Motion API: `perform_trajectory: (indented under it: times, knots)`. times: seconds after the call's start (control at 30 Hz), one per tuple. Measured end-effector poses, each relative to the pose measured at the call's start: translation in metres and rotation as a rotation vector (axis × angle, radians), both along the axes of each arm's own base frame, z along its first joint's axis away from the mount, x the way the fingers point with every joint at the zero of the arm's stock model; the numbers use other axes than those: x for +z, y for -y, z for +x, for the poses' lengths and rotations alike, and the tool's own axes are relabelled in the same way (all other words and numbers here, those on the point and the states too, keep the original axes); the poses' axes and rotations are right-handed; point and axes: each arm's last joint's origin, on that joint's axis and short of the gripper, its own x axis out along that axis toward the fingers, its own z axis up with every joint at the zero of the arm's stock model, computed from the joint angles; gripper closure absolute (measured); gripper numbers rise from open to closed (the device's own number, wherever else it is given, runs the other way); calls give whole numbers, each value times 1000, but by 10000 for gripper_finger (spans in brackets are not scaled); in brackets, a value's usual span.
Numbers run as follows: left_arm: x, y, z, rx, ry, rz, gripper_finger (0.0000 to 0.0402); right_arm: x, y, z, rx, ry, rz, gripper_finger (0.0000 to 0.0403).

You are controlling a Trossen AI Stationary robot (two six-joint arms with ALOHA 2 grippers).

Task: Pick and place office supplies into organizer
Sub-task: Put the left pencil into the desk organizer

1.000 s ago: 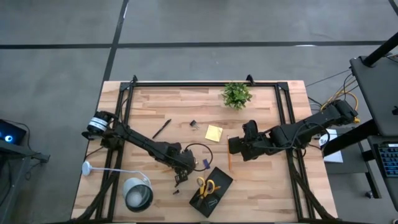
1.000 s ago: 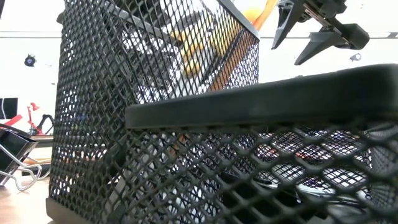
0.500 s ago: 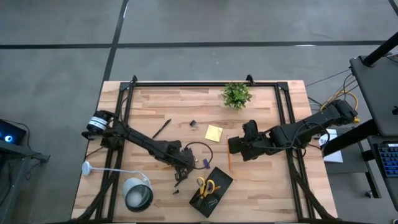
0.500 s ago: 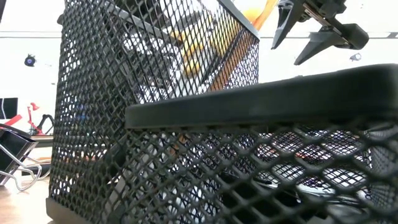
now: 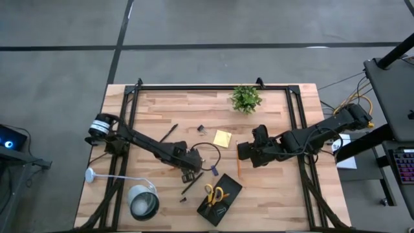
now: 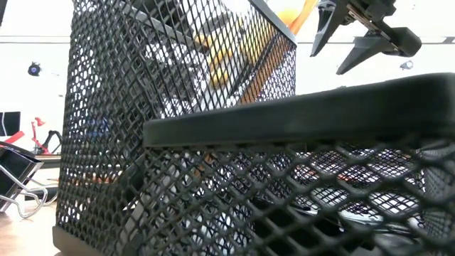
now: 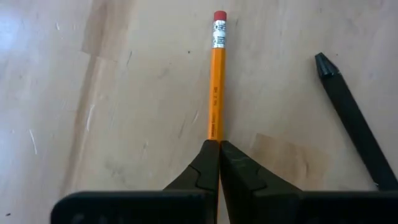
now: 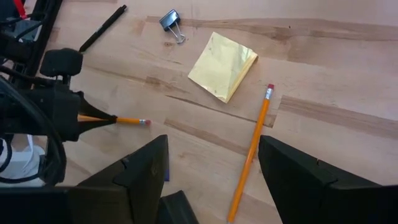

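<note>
My left gripper [image 5: 189,163] is left of the black mesh organizer [image 5: 220,189] and is shut on an orange pencil [image 7: 215,81]. A black pen [image 7: 351,118] lies on the table beside it. My right gripper [image 8: 211,186] hangs open to the right of the yellow sticky-note pad [image 8: 224,65], above a second orange pencil [image 8: 252,152]. The yellow-handled scissors [image 5: 214,193] lie in the organizer. A binder clip [image 8: 169,20] and another black pen [image 8: 102,28] lie farther off. In the low view the organizer's mesh [image 6: 213,163] fills the picture, with the open right gripper [image 6: 355,35] above it. My left gripper pinches the orange pencil's shaft [image 7: 214,135] between its two shut fingertips. The pencil runs on in line with the fingers, with its eraser end [image 7: 219,17] pointing away from them. The fingers hide its other end. Whether the pencil is clear of the table I cannot tell.
A green potted plant [image 5: 246,98] stands near the far edge. A round silver-white lamp [image 5: 143,202] sits at the near left corner. A small blue piece [image 5: 211,171] lies by the organizer. Bare wood shows on the far left part of the table.
My left gripper has moved a little toward the table's far edge, staying shut on the pencil. A black pen on the table left of the organizer has come into full view where the gripper stood before. The right arm has kept still.
</note>
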Motion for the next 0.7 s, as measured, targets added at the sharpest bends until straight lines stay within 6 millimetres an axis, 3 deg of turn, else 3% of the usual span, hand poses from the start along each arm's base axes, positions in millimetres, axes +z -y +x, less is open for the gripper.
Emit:
perform_trajectory:
  times: [0.17,0.53,0.7]
  knots:
    - [16,-3,-1,16,63,7,398,0,0,0,-1,0,1,168]
    - [18,-4,-3,7,48,-18,401,0,0,1,37,-10,-14,168]
    - [24,-3,-6,-12,52,-74,401,2,-6,6,305,-44,5,168]
